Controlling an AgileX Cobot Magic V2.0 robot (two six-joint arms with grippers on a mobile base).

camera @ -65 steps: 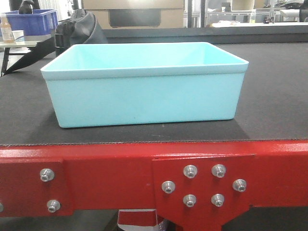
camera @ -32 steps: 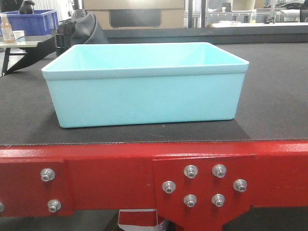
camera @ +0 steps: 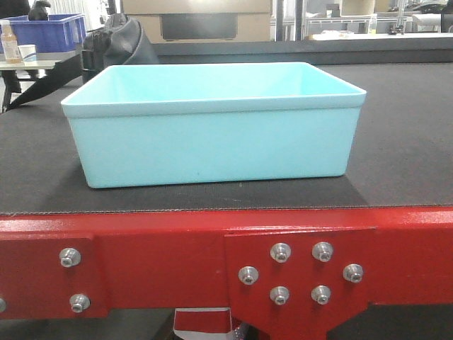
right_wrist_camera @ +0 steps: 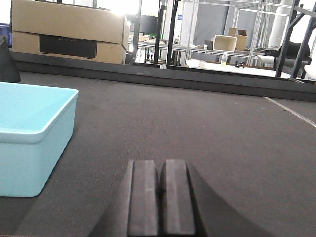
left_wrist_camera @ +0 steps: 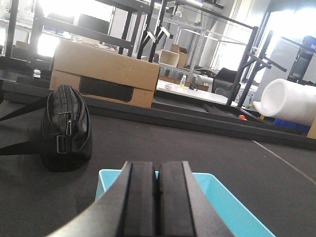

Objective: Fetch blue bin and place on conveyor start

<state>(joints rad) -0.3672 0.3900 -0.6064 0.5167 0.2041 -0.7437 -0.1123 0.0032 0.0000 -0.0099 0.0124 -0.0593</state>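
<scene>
Pale aqua plastic, lidless: the blue bin (camera: 212,124) sits upright on the black belt of the conveyor start (camera: 396,142), just behind the red frame (camera: 141,255) with its silver hex bolts (camera: 280,251), and nothing grips it. A black bag (left_wrist_camera: 65,128) lies on the belt behind the bin's left end, with a cardboard box (left_wrist_camera: 106,74) further back. The left gripper (left_wrist_camera: 158,197) hangs above the bin's near side and the right gripper (right_wrist_camera: 162,197) over bare belt to the bin's right, both with jaws pressed together and holding nothing.
</scene>
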